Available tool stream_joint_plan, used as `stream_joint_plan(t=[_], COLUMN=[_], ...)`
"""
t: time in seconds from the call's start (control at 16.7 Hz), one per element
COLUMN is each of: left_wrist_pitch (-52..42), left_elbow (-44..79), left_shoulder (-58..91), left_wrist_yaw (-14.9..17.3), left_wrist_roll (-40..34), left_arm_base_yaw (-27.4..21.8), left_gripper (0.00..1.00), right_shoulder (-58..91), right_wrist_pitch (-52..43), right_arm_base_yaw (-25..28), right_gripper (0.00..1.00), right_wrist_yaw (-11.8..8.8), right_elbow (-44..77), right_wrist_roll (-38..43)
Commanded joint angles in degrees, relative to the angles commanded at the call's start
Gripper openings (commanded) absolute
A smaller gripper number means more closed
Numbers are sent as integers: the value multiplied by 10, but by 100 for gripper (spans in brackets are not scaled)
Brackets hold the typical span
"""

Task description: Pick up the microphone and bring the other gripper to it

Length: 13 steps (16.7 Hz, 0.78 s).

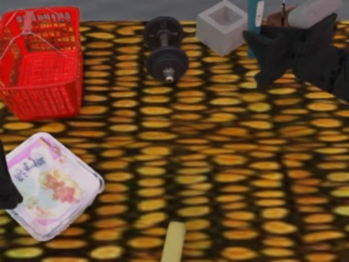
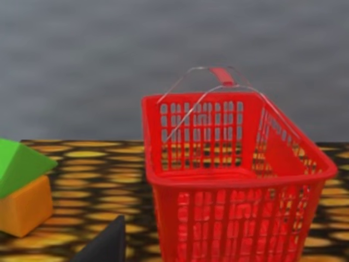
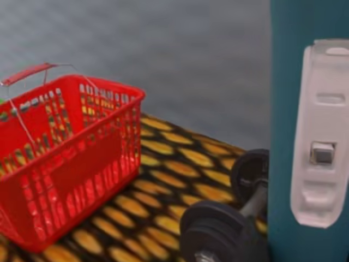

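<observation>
The teal microphone [image 1: 254, 19] stands upright at the back right of the table, beside the grey box. In the right wrist view its handle [image 3: 289, 136] fills one side from very close, with the white mark [image 3: 322, 131] facing the camera. Its head is out of view. My right gripper [image 1: 267, 54] is a black shape right against the microphone's lower end, and I cannot see whether it holds it. My left gripper [image 1: 4, 183] is parked at the table's left edge. One dark fingertip [image 2: 109, 243] shows well off to one side, with nothing held.
A red wire-handled basket [image 1: 41, 60] sits at the back left. A black dumbbell [image 1: 166, 49] and a grey open box [image 1: 221, 24] lie at the back middle. A white printed packet [image 1: 52, 185] and a pale yellow stick [image 1: 173, 243] are near the front. A green-and-orange block [image 2: 19, 185] stands beside the basket.
</observation>
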Motion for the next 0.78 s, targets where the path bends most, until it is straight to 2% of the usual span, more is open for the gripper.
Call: stream_joint_plan(t=[0.18, 0.54, 0.66, 0.78], left_wrist_pitch=[0, 0, 0, 0], left_elbow=[0, 0, 0, 0], left_shoulder=[0, 0, 0, 0], left_wrist_yaw=[0, 0, 0, 0], left_wrist_roll=[0, 0, 0, 0], left_arm_base_yaw=[0, 0, 0, 0], left_gripper=[100, 100, 100, 100], right_shoulder=[-28, -28, -24, -17], right_wrist_pitch=[53, 59, 76, 106], right_arm_base_yaw=[-2, 3, 23, 60], right_gripper=[0, 0, 0, 0], right_wrist_yaw=[-23, -23, -4, 32], right_elbow=[-16, -15, -18, -25], right_wrist_roll=[-16, -17, -17, -17])
